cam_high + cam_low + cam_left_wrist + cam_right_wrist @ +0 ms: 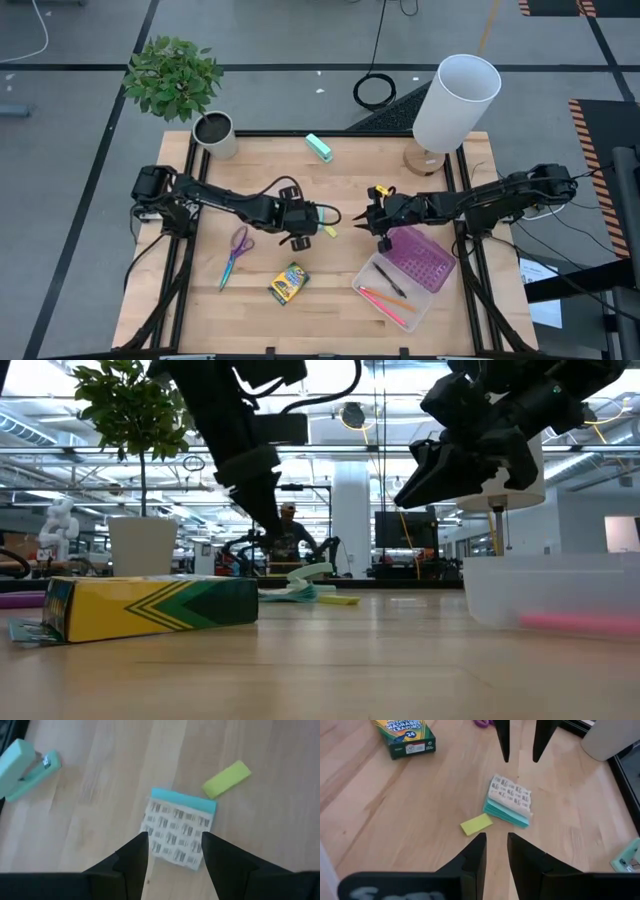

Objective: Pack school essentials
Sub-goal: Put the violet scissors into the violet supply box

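Two dark grippers face each other over the middle of the pale wooden table (250,310): the left gripper (172,847) hangs with fingers apart over a small teal-edged barcode-printed card pad (177,827), a tiny yellow eraser (227,779) lying just beside the pad. Toward 3 o'clock the right gripper (496,851) hovers, fingers slightly apart. At 7 o'clock lies the green-yellow crayon box (288,283) and at 9 o'clock the purple-handled scissors (236,255); at 4 o'clock a clear plastic tray (385,306) holds pens

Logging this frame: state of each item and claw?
left claw: open, over card pad
right claw: open, empty
eraser: on table
crayon box: open, flat
scissors: on table
bin: holds pens
stapler: on table, far edge
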`<action>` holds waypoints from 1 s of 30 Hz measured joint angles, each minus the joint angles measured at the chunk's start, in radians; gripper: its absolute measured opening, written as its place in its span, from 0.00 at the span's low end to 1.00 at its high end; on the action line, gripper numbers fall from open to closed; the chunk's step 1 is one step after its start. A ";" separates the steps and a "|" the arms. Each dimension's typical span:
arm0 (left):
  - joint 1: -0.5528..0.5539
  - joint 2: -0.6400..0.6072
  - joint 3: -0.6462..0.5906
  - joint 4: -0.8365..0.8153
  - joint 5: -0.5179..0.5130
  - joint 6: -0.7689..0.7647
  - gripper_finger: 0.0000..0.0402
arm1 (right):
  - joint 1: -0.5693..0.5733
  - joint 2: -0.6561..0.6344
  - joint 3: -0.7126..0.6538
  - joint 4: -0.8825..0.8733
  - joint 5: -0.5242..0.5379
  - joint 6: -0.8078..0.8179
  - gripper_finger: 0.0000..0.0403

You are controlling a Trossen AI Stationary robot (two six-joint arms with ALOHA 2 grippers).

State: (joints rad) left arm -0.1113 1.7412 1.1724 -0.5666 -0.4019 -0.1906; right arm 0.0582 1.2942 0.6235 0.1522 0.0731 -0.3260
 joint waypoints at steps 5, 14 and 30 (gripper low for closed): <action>-0.004 -0.001 -0.012 0.003 0.010 0.011 0.47 | 0.001 0.000 0.000 -0.007 0.000 0.000 0.17; -0.001 -0.001 -0.107 0.104 0.061 0.005 0.47 | 0.002 0.000 0.000 -0.012 -0.001 0.017 0.17; -0.013 -0.082 -0.139 0.128 0.187 -0.091 0.47 | 0.003 0.000 0.000 -0.006 -0.027 0.021 0.17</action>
State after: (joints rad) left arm -0.1248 1.6594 1.0332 -0.4381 -0.2147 -0.2813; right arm 0.0608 1.2945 0.6235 0.1459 0.0460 -0.3046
